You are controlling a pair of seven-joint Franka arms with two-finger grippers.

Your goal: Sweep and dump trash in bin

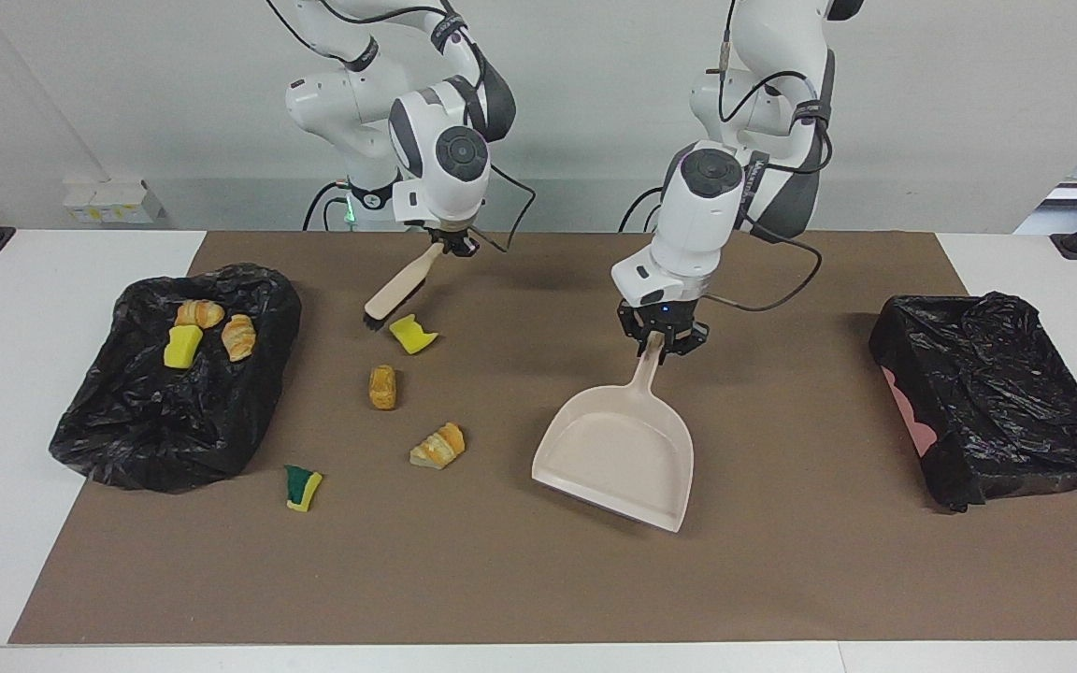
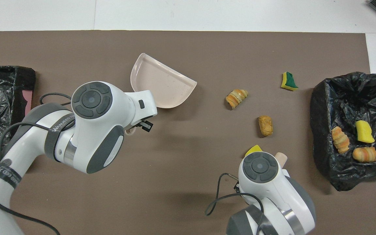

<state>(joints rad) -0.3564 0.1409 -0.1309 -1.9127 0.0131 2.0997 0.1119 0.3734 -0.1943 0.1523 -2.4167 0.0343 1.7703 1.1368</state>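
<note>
We judge trash (image 1: 413, 335) beside brush (image 1: 395, 291) light, soft; sweep it. Right gripper (image 1: 453, 245) pinches brush, left gripper (image 1: 661, 337) dustpan (image 1: 615, 457).

Four trash pieces (image 1: 397, 387) lying on mat (image 1: 782, 579) between dustpan (image 1: 618, 456) and bin (image 1: 174, 411) at right arm's end; three more lying inside that bin. Brush (image 1: 395, 289) hanging just beside piece nearest robots. Second bin (image 1: 997, 402) sitting at left arm's end.
</note>
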